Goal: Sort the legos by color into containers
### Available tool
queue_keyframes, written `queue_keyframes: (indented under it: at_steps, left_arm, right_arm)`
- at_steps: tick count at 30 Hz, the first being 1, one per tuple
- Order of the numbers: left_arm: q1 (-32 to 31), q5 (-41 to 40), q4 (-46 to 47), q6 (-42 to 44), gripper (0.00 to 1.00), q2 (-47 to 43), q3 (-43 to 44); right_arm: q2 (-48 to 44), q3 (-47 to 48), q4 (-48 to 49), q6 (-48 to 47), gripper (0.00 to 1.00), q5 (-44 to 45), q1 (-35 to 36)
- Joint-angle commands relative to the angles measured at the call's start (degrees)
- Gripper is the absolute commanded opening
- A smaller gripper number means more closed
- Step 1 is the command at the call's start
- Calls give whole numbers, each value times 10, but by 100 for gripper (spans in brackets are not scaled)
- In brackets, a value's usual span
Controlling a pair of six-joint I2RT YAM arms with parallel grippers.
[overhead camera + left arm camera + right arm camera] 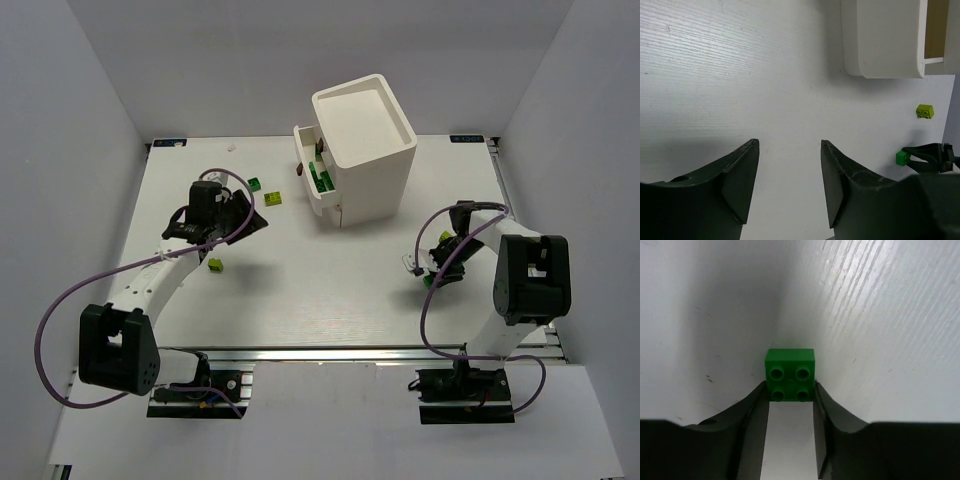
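The white cabinet (365, 140) stands at the back middle with one drawer pulled out on its left side. Dark green legos (322, 179) lie in the open drawer. My right gripper (431, 276) is low over the table at the right, closing on a dark green brick (790, 374) between its fingertips. My left gripper (255, 218) is open and empty, left of the cabinet. Loose on the table are a dark green brick (254, 183), a yellow-green brick (273, 197) and another yellow-green brick (214, 265).
The left wrist view shows the cabinet (885, 40) ahead, a yellow-green brick (925, 111) and the right gripper's green brick (901, 158). A brown knob (298, 172) sticks out from a drawer. White walls enclose the table on three sides.
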Motion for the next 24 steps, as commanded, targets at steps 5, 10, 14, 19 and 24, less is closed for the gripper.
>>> queue_keyframes:
  at_steps: [5, 10, 14, 19, 24]
  left_arm:
    - [8, -29, -17, -3, 67, -28, -3]
    - [8, -59, -26, -9, 74, -32, 0]
    - [8, -71, -37, -7, 75, -26, 12]
    - [8, -98, -52, -9, 76, -44, 12]
    - [8, -122, -54, -19, 79, -67, -6]
  right_arm:
    - [-16, 76, -125, -62, 0, -76, 13]
    - [-59, 151, -105, 142, 0, -257, 88]
    - [-76, 198, 74, 404, 0, -294, 178]
    - [-43, 292, 241, 667, 0, -181, 304]
    - [60, 463, 245, 816, 0, 35, 379]
